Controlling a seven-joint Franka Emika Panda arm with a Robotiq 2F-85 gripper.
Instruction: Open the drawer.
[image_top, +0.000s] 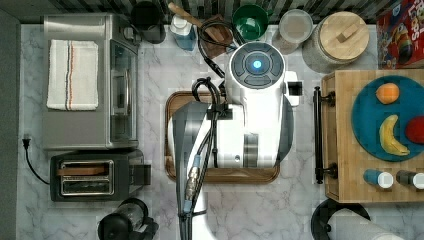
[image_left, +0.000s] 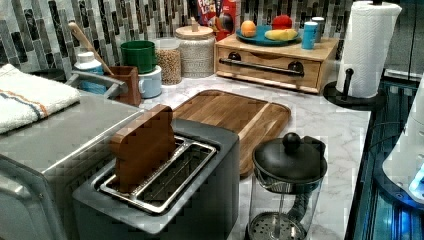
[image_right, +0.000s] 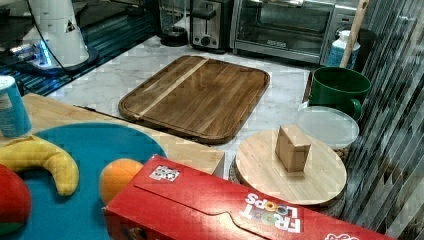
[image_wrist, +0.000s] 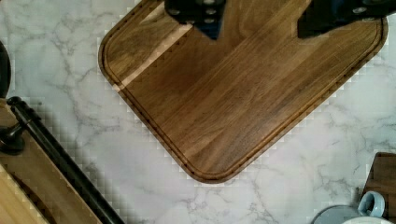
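Black gripper (image_wrist: 254, 18) fingers, spread wide apart and holding nothing, hang above the dark wooden tray (image_wrist: 233, 102) on the marble desk (image_wrist: 60, 60). Light bamboo-coloured and shallow, the drawer (image_left: 270, 66) sits shut in its box, a long black bar handle (image_wrist: 60, 161) across its front. In the top view the drawer lies at three o'clock from the arm, well apart from the gripper.

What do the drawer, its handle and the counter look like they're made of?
The drawer: light bamboo-like wood, with visible strips and grain. Its bar handle: black, probably matte metal, though the look leaves it open. The counter: white, grey-veined marble or a marble-look surface, slightly glossy.
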